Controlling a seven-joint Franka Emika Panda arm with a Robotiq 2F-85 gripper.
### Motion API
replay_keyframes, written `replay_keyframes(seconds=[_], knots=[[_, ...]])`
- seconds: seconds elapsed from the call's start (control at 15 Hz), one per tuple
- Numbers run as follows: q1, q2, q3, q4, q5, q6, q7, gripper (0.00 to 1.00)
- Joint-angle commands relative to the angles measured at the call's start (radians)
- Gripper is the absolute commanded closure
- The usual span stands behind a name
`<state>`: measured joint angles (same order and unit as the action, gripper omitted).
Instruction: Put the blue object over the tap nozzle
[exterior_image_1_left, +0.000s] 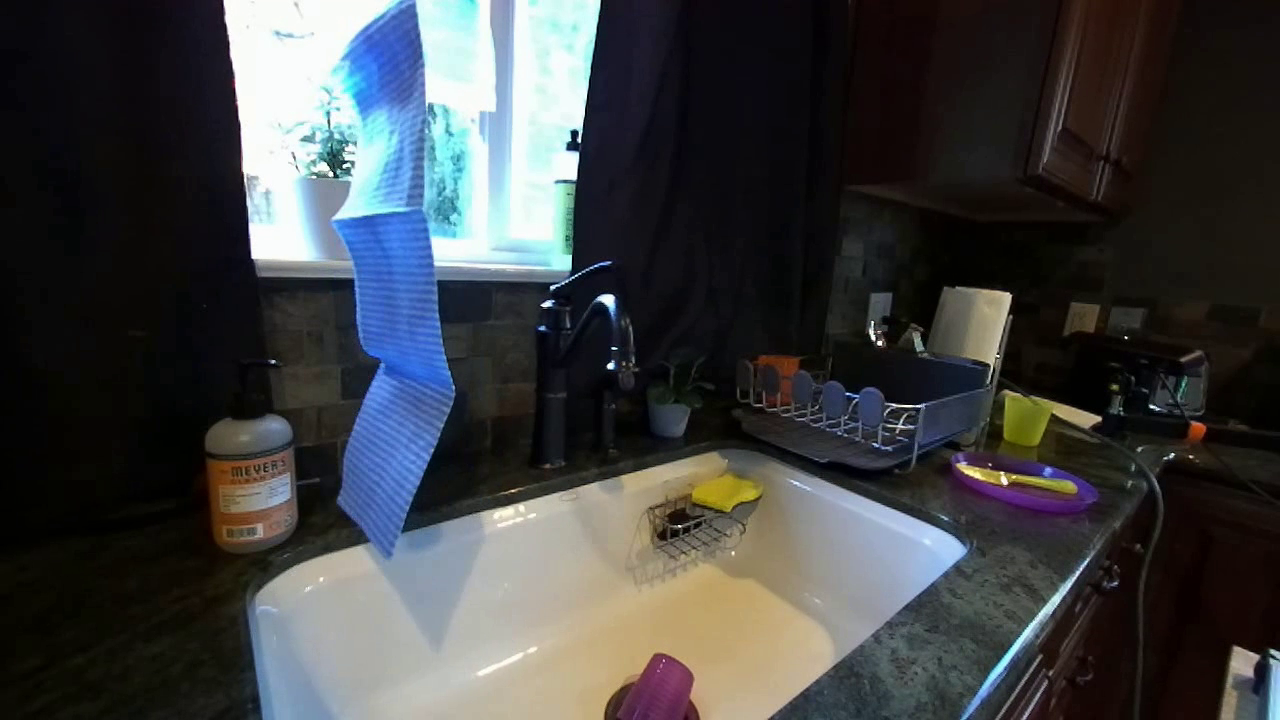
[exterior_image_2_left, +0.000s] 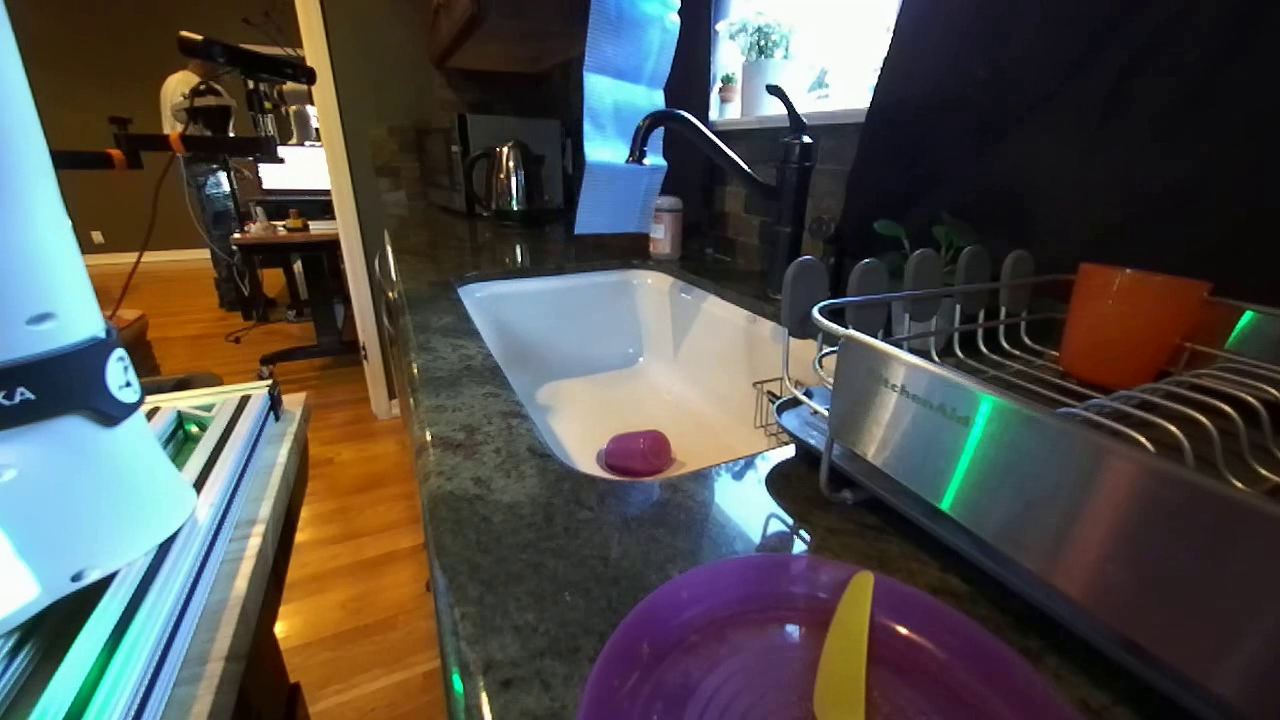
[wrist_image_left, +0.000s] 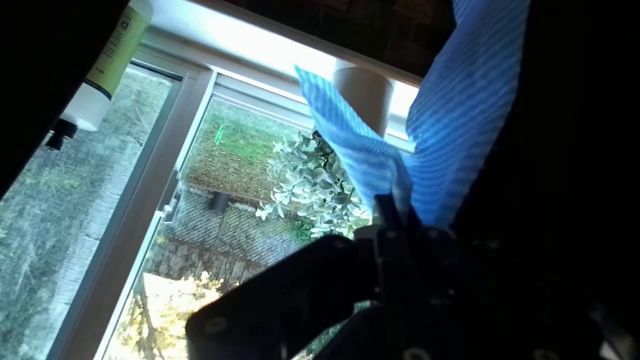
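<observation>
The blue cloth (exterior_image_1_left: 400, 300) hangs long and limp in the air. In an exterior view it hangs left of the dark tap (exterior_image_1_left: 551, 400), its lower corner over the sink's left back rim. In an exterior view the cloth (exterior_image_2_left: 625, 90) shows behind the tap's spout (exterior_image_2_left: 680, 118). The two look apart. In the wrist view my gripper (wrist_image_left: 400, 212) is shut on the cloth (wrist_image_left: 465, 105), pinching it near one end, with a short flap to the left and the long part to the right. The gripper is out of view in both exterior views; the tap is out of the wrist view.
The white sink (exterior_image_1_left: 470, 590) holds a purple cup (exterior_image_1_left: 658, 688) and a wire caddy with a yellow sponge (exterior_image_1_left: 727, 491). A soap bottle (exterior_image_1_left: 250, 490) stands left of the sink. A dish rack (exterior_image_2_left: 910, 430) and purple plate (exterior_image_1_left: 1050, 490) lie right. A potted plant (wrist_image_left: 362, 92) stands on the sill.
</observation>
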<state>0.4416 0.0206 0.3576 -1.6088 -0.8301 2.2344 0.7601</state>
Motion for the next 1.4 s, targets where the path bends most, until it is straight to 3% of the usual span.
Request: replay_keyframes(seconds=[0.0, 0.13, 0.2, 0.4, 0.73, 1.33], knots=[[-0.023, -0.104, 0.009, -0.144, 0.058, 0.039, 0.067, 1.00], [-0.035, -0.146, 0.011, -0.213, 0.043, 0.083, 0.119, 1.00], [-0.032, -0.071, 0.026, -0.099, 0.035, 0.020, 0.062, 0.99], [-0.047, -0.112, 0.030, -0.165, 0.037, 0.056, 0.093, 0.99], [-0.055, -0.125, 0.027, -0.182, 0.047, 0.064, 0.093, 1.00], [-0.129, -0.168, 0.011, -0.239, 0.029, 0.039, 0.155, 1.00]])
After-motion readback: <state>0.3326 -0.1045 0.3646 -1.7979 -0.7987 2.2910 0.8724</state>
